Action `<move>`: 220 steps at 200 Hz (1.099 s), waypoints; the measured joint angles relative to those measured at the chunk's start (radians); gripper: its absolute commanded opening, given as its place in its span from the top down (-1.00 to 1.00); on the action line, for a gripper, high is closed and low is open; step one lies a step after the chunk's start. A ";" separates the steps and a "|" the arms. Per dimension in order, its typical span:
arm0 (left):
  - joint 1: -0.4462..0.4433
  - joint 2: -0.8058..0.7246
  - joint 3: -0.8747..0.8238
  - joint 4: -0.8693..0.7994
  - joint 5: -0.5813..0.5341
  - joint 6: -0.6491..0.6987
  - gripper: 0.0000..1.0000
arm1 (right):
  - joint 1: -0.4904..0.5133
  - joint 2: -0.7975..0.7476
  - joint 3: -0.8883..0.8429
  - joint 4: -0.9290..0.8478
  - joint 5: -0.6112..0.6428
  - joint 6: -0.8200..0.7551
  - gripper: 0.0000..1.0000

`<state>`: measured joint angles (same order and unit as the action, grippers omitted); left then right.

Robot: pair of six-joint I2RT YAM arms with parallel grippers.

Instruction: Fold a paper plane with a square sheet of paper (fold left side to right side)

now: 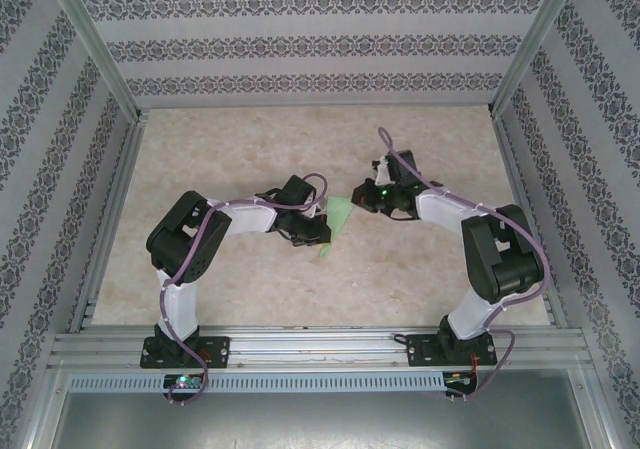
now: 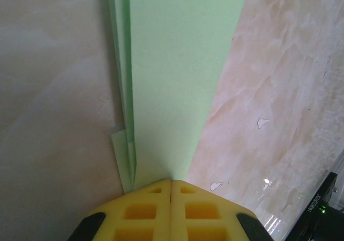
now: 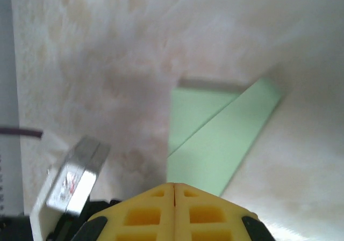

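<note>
1. The light-green paper sheet (image 1: 338,219) (image 2: 177,80) (image 3: 215,144), creased into a narrow angular shape with layers stacked along one long edge, is pictured at mid-table between the two grippers.
2. The left gripper (image 1: 316,231) (image 2: 171,184) is shown with its yellow fingers pressed together at one end of the sheet. The right gripper (image 1: 362,197) (image 3: 174,190) is likewise closed at the other end. Whether a layer is nipped by either cannot be told.
3. The sheet could be dragged askew across the smooth marbled tabletop (image 1: 250,159) if either tip were moved while bearing on it, and a crooked crease would result.
4. The thin layers are judged likely to spring open if released, and a tear could be caused by opposed pulls.
5. Open tabletop is seen all round the sheet, with the aluminium frame (image 1: 115,199) and patterned walls (image 1: 300,39) well apart from it. The two wrists, set near each other, are judged the tighter limit.
</note>
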<state>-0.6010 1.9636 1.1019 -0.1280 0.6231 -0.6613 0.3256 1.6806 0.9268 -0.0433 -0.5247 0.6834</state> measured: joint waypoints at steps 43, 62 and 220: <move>0.000 -0.002 -0.007 0.009 0.000 0.000 1.00 | 0.091 0.059 -0.047 0.055 -0.004 0.100 1.00; 0.000 -0.003 -0.008 0.010 0.000 0.000 1.00 | 0.098 0.088 -0.047 0.074 -0.005 0.127 1.00; 0.000 -0.013 -0.013 0.016 0.000 -0.012 0.86 | 0.135 0.188 -0.045 0.143 -0.047 0.177 1.00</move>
<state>-0.6010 1.9507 1.0885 -0.1120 0.6231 -0.6731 0.4603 1.8683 0.8814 0.0994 -0.5720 0.8600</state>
